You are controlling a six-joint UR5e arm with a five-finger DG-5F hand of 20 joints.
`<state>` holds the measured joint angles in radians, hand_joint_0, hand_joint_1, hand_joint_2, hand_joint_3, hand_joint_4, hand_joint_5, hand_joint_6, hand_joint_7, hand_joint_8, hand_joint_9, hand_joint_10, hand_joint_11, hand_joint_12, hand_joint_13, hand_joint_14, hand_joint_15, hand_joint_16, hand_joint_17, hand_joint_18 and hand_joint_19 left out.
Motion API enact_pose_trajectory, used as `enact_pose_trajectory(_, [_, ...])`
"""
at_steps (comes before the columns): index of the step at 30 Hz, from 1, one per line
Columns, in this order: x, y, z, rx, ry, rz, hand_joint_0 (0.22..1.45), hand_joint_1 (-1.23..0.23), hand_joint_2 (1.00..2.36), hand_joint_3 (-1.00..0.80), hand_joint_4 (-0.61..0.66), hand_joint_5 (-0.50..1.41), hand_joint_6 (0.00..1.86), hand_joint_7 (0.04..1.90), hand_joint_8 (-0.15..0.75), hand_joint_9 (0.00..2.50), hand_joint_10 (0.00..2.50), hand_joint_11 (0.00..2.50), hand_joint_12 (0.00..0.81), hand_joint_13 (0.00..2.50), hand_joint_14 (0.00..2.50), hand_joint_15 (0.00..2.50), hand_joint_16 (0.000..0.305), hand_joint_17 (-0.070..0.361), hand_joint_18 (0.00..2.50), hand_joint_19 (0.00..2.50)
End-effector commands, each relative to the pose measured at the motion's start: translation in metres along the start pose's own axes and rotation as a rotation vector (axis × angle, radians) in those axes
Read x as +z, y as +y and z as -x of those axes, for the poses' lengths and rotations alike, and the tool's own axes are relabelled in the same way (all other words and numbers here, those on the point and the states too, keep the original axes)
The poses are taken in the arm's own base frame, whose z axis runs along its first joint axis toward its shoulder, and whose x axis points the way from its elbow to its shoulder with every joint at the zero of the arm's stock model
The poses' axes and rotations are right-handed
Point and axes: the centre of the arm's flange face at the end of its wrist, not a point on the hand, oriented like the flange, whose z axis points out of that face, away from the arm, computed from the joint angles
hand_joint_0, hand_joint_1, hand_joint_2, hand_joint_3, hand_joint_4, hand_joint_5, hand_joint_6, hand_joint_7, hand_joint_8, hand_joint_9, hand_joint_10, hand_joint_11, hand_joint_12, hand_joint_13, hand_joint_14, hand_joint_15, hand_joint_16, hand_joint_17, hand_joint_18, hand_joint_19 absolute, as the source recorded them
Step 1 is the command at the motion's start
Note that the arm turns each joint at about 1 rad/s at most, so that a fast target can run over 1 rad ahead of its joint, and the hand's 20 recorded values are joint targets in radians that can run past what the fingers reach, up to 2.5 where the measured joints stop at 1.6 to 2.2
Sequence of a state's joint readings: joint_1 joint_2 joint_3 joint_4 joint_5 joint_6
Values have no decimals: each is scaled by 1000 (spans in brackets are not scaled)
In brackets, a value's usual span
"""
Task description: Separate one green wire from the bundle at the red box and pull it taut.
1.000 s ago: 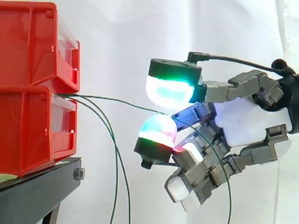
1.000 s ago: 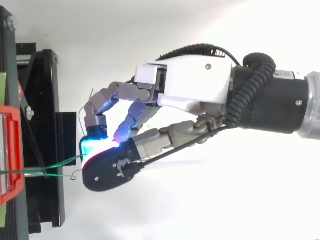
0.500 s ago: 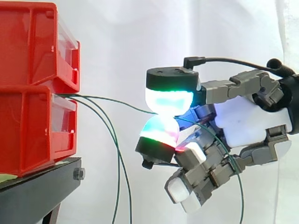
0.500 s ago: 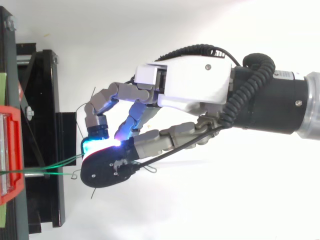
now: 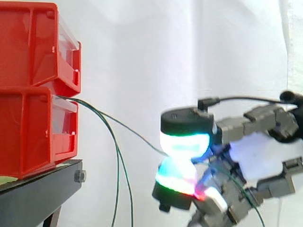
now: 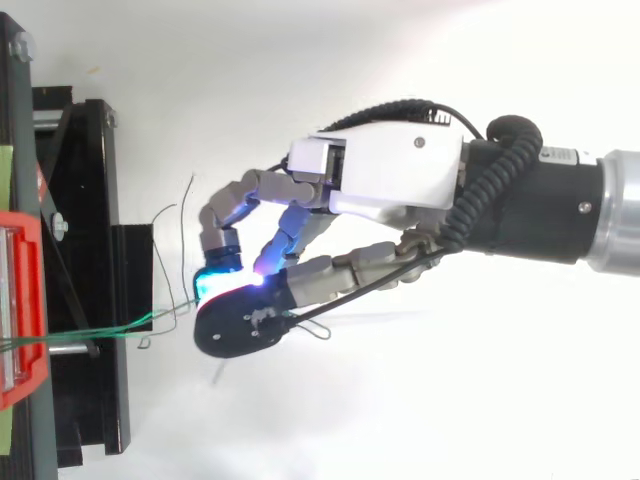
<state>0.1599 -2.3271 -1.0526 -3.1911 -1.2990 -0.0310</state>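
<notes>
Two red bins point(image 5: 35, 90) are stacked on a black stand point(image 5: 38, 189) at the left. Thin green wires point(image 5: 116, 156) come out from between the bins; two of them droop downward. One green wire point(image 5: 128, 130) runs down and to the right in a nearly straight line to my hand point(image 5: 246, 142). Two glowing pads point(image 5: 184, 144) are pressed together on that wire, one above the other. In the top view the hand point(image 6: 390, 185) reaches in from the right, and the wire point(image 6: 110, 328) leads left from its pads to the red bin point(image 6: 20, 310).
A white curtain hangs behind everything. The black stand point(image 6: 95, 280) stretches along the left edge in the top view, with loose wire ends point(image 6: 175, 215) curling beside it. Open room lies between the bins and the hand.
The hand has moved right and downward, away from the bins, still pinching the wire. The held wire now runs straighter from the bins to the pads.
</notes>
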Motion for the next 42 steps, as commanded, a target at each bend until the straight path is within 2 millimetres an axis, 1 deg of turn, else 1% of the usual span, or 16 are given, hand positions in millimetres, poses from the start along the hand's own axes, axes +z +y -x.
enact_pose_trajectory(1, [3,-27,-5,17,4,26,632,-704,1027,-87,62,-185,879,1277,318,1081,21,866,330,901,16,454,44,98,697,436])
enact_pose_trajectory(3, [6,-39,-8,30,6,68,632,-704,1027,-87,65,-185,879,1275,315,1080,24,868,328,901,17,459,44,98,698,427])
enact_pose_trajectory(6, [8,-45,-12,42,8,109,631,-704,1027,-80,61,-185,880,1269,319,1083,23,869,328,901,18,454,44,98,698,435])
enact_pose_trajectory(9, [11,-44,-15,49,9,152,631,-704,1027,-81,62,-184,880,1271,315,1086,24,871,330,901,18,451,44,98,695,428])
enact_pose_trajectory(15, [12,-44,-20,47,18,162,632,-704,1027,-82,63,-184,880,1271,318,1088,23,882,329,900,17,458,44,98,695,435])
enact_pose_trajectory(42, [11,-45,-21,43,15,157,633,-704,1027,-73,62,-181,880,1279,320,1097,24,857,328,900,18,455,43,98,694,428])
